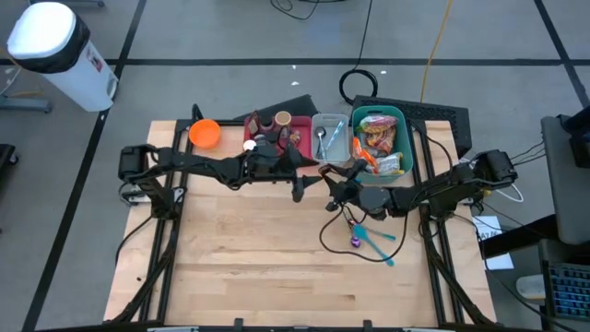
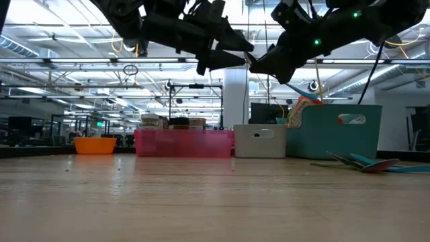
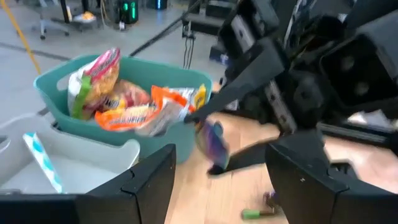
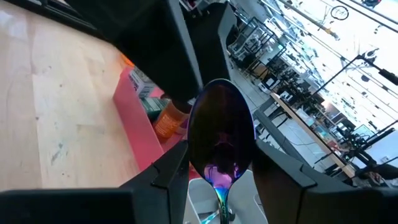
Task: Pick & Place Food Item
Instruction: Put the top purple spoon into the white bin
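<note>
Closed on the handle of a shiny purple spoon (image 4: 221,137), the jaws of the right gripper (image 1: 336,181) hold it with the bowl pointing out past the fingertips. The left gripper (image 1: 300,184) faces it with its jaws apart and nothing between them; its two dark fingers (image 3: 149,180) frame the spoon, which hangs a little beyond their tips. Both grippers are raised off the wooden table (image 1: 258,267), tip to tip, just in front of the grey bin (image 1: 316,148).

Nearest the front edge, in front of the grey bin and to its right, teal utensils (image 1: 378,235) lie flat on the table, with a small purple and green piece (image 1: 355,242) just beside them.

The grey bin itself stands behind the grippers in the back row and holds a few pieces of cutlery. Touching it on the right is a teal basket (image 1: 403,124) heaped with food packets (image 1: 376,138) in orange, red and green wrappers; none has been lifted out. To the left of the grey bin sits a pink tray (image 2: 181,142) with jars or tins in it, partly under the left arm. Farther left again, apart from the tray, stands an orange bowl (image 1: 205,134).
</note>
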Tool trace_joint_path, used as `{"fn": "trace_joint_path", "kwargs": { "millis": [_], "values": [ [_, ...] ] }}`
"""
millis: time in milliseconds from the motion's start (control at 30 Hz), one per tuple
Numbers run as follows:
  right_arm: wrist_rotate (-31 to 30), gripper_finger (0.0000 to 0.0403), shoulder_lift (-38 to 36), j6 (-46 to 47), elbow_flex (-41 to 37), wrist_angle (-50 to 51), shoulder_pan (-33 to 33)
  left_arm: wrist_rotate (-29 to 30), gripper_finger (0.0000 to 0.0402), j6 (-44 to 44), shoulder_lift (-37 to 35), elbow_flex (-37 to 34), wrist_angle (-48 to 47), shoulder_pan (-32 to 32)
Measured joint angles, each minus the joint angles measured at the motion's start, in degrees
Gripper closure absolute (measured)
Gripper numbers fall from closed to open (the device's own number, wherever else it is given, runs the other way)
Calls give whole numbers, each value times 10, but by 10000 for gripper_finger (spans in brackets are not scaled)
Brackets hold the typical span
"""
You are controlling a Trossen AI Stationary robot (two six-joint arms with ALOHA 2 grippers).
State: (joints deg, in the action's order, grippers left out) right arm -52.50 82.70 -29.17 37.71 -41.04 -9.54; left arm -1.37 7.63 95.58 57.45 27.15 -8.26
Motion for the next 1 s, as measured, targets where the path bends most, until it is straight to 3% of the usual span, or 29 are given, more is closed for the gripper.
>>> {"fn": "trace_joint_path", "kwargs": {
  "millis": [233,567,700,1000],
  "values": [
    [2,264,0,0,0,1,1,0,147,4,26,0,59,1],
    [3,264,0,0,0,1,1,0,161,35,27,0,75,-8],
    [3,264,0,0,0,1,1,1,212,66,27,0,73,-14],
    [0,264,0,-1,-1,2,1,1,368,63,27,0,73,-13]
  ]
}}
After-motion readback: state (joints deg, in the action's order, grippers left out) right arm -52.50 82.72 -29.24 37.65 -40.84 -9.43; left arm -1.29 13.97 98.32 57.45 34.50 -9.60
